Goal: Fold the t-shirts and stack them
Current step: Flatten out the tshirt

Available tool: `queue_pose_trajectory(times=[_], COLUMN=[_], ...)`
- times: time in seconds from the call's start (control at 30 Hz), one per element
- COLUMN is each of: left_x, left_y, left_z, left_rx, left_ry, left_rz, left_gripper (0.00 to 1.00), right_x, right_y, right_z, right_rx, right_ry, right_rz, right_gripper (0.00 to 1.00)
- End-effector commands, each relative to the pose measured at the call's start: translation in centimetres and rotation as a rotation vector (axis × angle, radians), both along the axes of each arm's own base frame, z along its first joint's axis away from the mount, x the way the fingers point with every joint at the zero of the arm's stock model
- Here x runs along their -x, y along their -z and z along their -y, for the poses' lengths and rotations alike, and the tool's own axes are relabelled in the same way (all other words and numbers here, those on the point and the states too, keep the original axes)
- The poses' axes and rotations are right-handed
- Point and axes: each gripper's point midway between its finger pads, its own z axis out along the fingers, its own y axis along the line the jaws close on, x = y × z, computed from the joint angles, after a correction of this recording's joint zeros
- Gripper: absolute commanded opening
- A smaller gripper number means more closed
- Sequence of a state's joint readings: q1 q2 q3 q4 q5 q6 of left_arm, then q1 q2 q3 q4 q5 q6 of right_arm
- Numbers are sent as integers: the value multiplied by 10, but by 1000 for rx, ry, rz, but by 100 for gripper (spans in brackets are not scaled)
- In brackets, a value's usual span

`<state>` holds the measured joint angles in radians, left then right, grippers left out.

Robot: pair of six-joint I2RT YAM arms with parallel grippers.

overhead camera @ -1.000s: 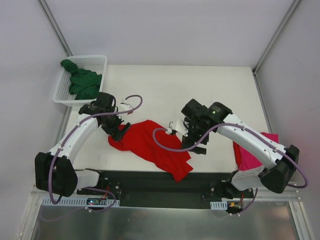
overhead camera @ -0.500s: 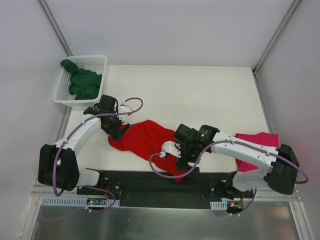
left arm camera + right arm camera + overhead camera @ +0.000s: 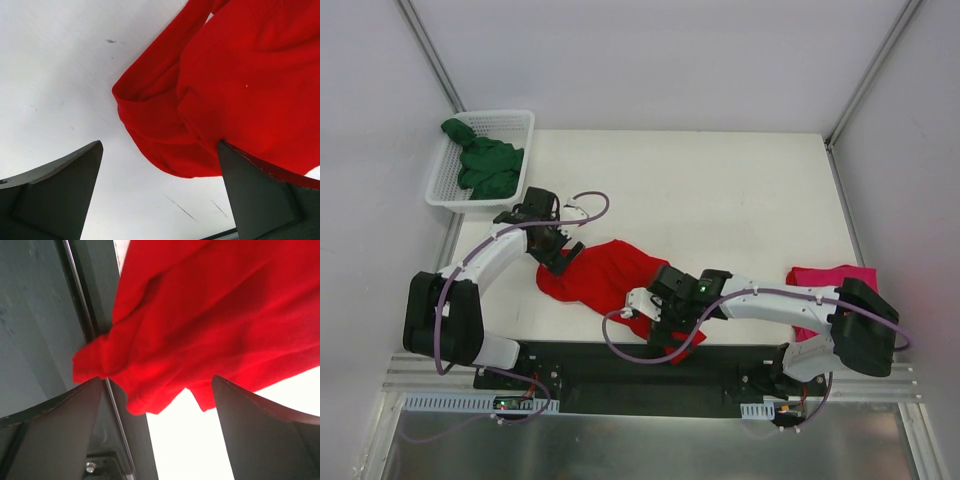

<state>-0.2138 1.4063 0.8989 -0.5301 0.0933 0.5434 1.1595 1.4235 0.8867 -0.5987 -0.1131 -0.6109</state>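
Corners first. Left gripper (image 3: 157, 147) and right gripper (image 3: 157, 382), both spread wide, should each pinch one red t-shirt (image 3: 605, 275) corner.

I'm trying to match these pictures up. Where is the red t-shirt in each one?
Top external: the red t-shirt lies crumpled at the white table's near edge, centre-left.
Left wrist: it fills the upper right.
Right wrist: it spreads across the top.
Shared landmark: the white table under it, seen in all three.

White table (image 3: 720, 190) bears red tee (image 3: 603, 278), pink tee (image 3: 825, 275) (right edge), basket (image 3: 525, 140).
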Motion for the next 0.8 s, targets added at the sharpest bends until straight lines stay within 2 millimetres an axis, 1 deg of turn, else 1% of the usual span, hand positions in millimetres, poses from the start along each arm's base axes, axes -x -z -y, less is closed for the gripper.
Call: queue_pose_trajectory(times=[0.0, 0.07, 0.13, 0.17, 0.2, 0.27, 0.3, 0.4, 0.47, 0.5, 0.53, 0.57, 0.6, 0.63, 0.67, 0.7, 0.73, 0.77], left_x=[-13, -13, -13, -12, -14, -17, -19, -22, -24, -24, -24, -24, -23, -24, -23, -23, -21, -19], left_y=[-2, 3, 6, 6, 5, 1, -3, -12, -16, -17, -18, -21, -21, -22, -23, -23, -23, -22], left_z=[1, 2, 3, 3, 2, 1, 0, 0, -1, -1, -2, -2, -2, -2, -2, -2, -2, -3], left_rx=[14, 19, 21, 21, 17, 9, 6, 6, 3, 1, -1, 1, 0, -2, -1, 2, 2, 3], left_ry=[10, 10, 11, 11, 13, 8, 9, 13, 9, 9, 11, 13, 13, 11, 9, 8, 6, 7], left_rz=[29, 17, 6, 3, 7, 25, 37, 69, 82, 88, 91, 100, 101, 106, 105, 108, 103, 103], left_gripper=[99, 99, 99, 99, 99, 99, 99, 99, 99, 99, 99, 99, 99, 99, 99, 99, 99, 99], right_x=[5, 4, 8, 9, 12, 13, 15, 18, 21, 21, 21, 20, 21, 19, 19, 18, 15, 12], right_y=[3, 4, 5, 4, -2, 0, 0, 6, 8, 8, 7, 8, 9, 10, 12, 11, 10, 5], right_z=[-6, -6, -6, -6, -7, -5, -2, 2, 2, 2, 1, 1, 3, 3, 5, 5, 6, 3], right_rx=[-32, -29, -20, -8, 12, 53, 78, 123, 150, 153, 147, 155, 167, 173, 187, 190, 199, 191], right_ry=[24, 21, -1, -9, -17, -17, -26, -62, -74, -69, -69, -69, -70, -71, -70, -67, -64, -63], right_rz=[-6, 7, 3, 8, 0, -17, -24, -28, -34, -37, -35, -36, -39, -30, -28, -20, -6, 7], right_gripper=[92, 88, 84, 83, 82, 78, 76, 73, 68, 53, 46, 42, 33, 29, 20, 1, 1, 1])
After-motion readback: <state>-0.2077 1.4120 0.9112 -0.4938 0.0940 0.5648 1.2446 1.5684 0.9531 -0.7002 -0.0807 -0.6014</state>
